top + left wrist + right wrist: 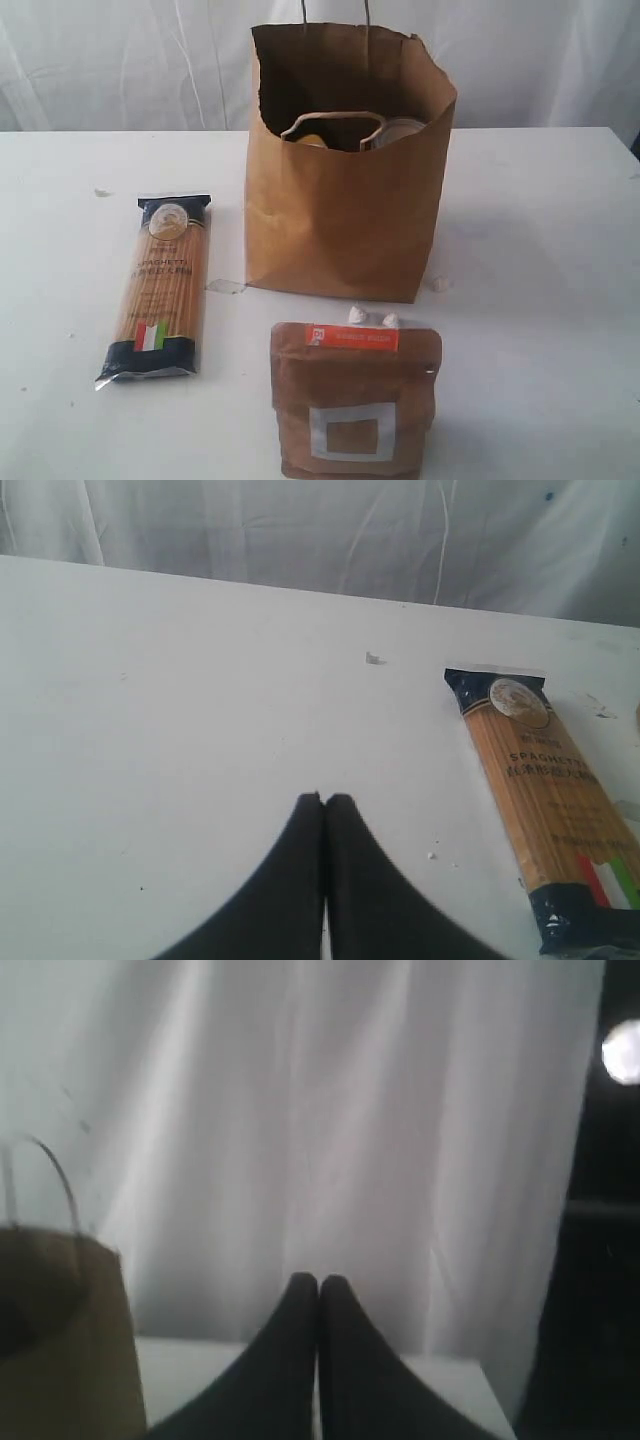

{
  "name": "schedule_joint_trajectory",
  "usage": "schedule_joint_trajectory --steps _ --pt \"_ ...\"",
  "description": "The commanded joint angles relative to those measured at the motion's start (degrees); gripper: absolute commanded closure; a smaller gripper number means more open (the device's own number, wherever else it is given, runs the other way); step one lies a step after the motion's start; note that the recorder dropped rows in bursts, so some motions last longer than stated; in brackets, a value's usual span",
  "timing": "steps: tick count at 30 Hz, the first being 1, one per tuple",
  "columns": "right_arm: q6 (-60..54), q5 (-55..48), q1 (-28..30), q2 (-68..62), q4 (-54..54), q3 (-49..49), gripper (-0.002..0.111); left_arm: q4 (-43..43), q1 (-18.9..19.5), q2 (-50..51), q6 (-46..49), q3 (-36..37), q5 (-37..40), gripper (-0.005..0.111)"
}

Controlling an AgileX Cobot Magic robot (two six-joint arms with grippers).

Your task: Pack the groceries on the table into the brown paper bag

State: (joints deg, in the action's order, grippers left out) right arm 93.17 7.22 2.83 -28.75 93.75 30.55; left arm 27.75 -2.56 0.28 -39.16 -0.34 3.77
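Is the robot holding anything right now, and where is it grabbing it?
Nothing is held. The left gripper and the right gripper are both shut and empty.

- Tall kraft paper bag: plain mid-brown outside, shadowed darker brown inside.
- Long spaghetti packet: clear film over golden-tan pasta, dark navy ends, a round gold emblem at one end, a green, white and red flag stripe at the other.
- Squat brown pouch: orange label strip along its top, pale grey square outline on its front.
- Flat bench: white, with a few small grey marks.
- Left end effector and right end effector: black.
- Curtain backdrop: white.
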Motion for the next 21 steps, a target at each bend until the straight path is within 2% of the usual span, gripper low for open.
schedule_joint_trajectory --steps 1,5,10,11,14,16,17,18,19,20,21 --pt "3.4 -1.4 0.0 -21.5 6.2 0.2 0.108 0.1 0.2 -0.3 0.2 0.3 0.7 0.107" --pt "2.9 -7.6 0.0 -35.0 6.2 0.2 0.108 0.1 0.2 -0.3 0.3 0.3 0.6 0.107" --pt "-6.7 -13.7 0.0 -36.0 6.2 0.2 0.108 0.1 0.2 -0.3 0.4 0.3 0.6 0.107" --pt "-9.4 -17.5 0.0 -34.8 6.2 0.2 0.108 0.1 0.2 -0.3 0.4 0.3 0.6 0.107" --pt "-23.5 -34.7 -1.1 -32.7 -6.8 0.9 0.108 0.1 0.2 -0.3 0.4 0.3 0.6 0.107" --pt "-40.8 -41.2 -1.1 -34.0 -20.7 2.7 0.108 0.1 0.2 -0.3 0.4 0.3 0.6 0.107" --pt "-54.0 -41.9 -1.1 -35.4 -34.7 4.9 0.108 0.1 0.2 -0.3 0.4 0.3 0.6 0.107" --pt "-72.6 -43.5 -1.1 -37.3 -54.2 8.0 0.108 0.1 0.2 -0.3 0.4 0.3 0.6 0.107" --pt "-88.9 -47.2 -1.1 -39.1 -70.9 11.0 0.108 0.1 0.2 -0.3 0.4 0.3 0.6 0.107" --pt "-109.7 -54.8 -1.1 -41.7 -92.2 15.5 0.108 0.1 0.1 -0.3 0.4 0.3 0.6 0.107" --pt "-119.3 -59.6 -1.7 -43.0 -103.5 18.1 0.108 0.1 0.1 -0.3 0.4 0.3 0.6 0.107"
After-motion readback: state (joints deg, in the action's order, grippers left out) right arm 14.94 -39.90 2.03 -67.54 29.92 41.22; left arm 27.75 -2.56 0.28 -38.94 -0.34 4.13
